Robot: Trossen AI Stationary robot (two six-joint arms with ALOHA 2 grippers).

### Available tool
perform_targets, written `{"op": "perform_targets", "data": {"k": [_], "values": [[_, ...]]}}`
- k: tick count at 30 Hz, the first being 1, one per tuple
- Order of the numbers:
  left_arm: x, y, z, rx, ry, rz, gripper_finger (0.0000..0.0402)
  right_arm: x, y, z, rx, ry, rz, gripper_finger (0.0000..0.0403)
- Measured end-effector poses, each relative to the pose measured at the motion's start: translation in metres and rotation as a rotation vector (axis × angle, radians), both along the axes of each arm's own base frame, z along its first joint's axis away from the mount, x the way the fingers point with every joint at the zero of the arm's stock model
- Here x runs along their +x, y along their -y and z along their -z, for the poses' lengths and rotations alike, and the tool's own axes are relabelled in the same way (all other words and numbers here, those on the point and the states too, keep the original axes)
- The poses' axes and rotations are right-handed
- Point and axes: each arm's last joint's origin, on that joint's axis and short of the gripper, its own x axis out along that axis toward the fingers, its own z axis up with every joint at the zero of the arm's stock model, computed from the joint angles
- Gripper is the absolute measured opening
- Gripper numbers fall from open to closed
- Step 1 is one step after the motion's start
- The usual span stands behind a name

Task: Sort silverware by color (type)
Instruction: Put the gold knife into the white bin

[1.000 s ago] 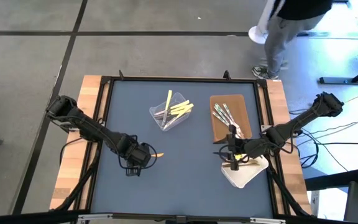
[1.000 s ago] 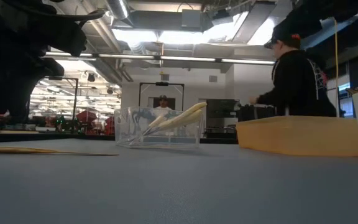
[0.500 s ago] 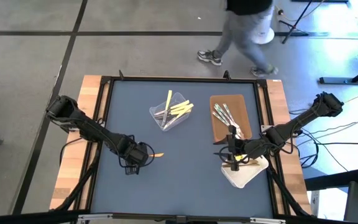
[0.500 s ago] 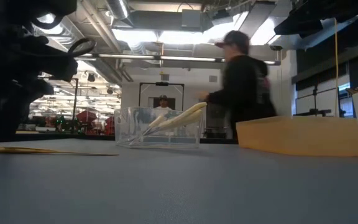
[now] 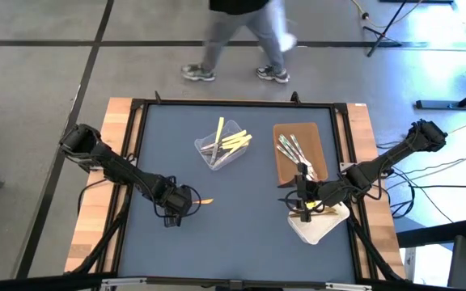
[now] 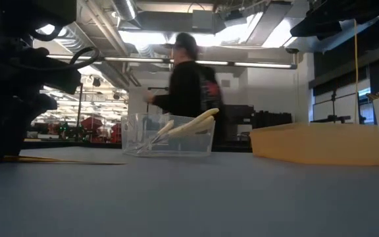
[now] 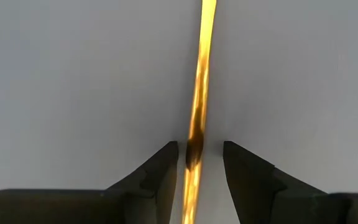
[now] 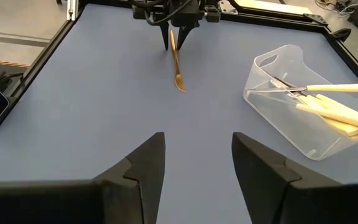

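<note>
The left hand (image 7: 196, 163) is straddling a thin orange-brown utensil (image 7: 199, 106), fingers parted either side, not yet clenched. Its long axis is running straight ahead between them, toward the desk's (image 5: 241, 234) right.

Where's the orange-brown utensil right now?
In the high view, the orange-brown utensil lies flat on the blue table, left of centre, between the open fingers of the left gripper. The clear tub sits farther back.

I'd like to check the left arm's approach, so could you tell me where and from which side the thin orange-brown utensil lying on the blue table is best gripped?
Grip the thin orange-brown utensil at its narrow handle, from straight above. It lies flat, and the left hand already straddles it.
</note>
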Motion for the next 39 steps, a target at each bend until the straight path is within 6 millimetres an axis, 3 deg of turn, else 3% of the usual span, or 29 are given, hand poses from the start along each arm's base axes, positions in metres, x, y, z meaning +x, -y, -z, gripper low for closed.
{"op": "perform_targets", "data": {"k": [5,17,30,39], "values": [[-0.002,-0.001,0.001,0.005,-0.005,-0.002,0.0112,0.0,0.0,0.0,0.0,0.0,0.0,0.0172],[-0.001,-0.001,0.002,0.003,0.008,-0.017,0.0018,0.0,0.0,0.0,0.0,0.0,-0.001,0.0172],[0.003,0.001,-0.001,-0.01,0.018,-0.02,0.002,0.0,0.0,0.0,0.0,0.0,0.0,0.0172],[0.029,0.008,-0.02,-0.141,0.169,-0.033,0.0019,0.0,0.0,0.0,0.0,0.003,-0.001,0.0172]]}}
